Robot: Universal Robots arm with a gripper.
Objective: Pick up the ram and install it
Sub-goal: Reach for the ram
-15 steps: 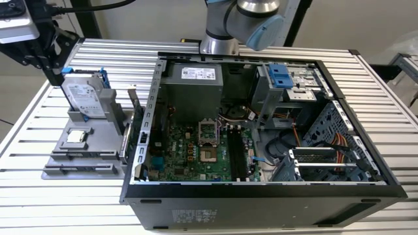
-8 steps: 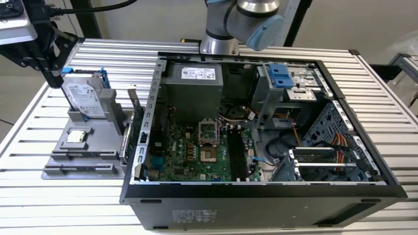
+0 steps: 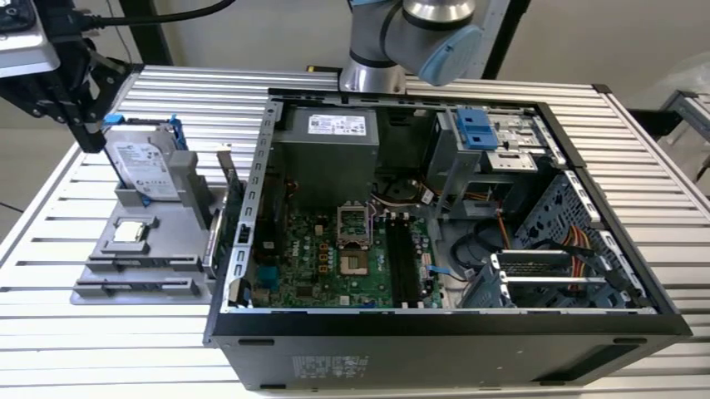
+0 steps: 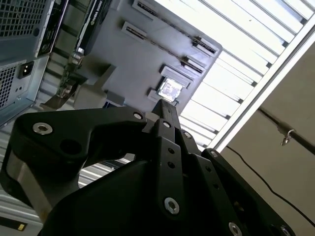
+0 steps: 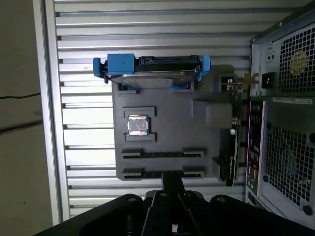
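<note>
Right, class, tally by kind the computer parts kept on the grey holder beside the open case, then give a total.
Hard drive: 1
Processor chip: 1
Circuit card standing on edge: 1
Total: 3
The grey holder also has two long slots; whether anything sits in them cannot be told.

Black gripper (image 5: 172,179), grey tray (image 5: 167,118), blue-framed silver drive (image 5: 152,73), striped silver table (image 5: 83,128), apparently green ram (image 5: 236,110)

A ribbed silver aluminium counter (image 3: 111,353) carries two things: a flat grey plastic holder tray (image 3: 178,249) at the exterior view's left and, just beside it to the right, an open black metal computer case (image 3: 444,353).
</note>
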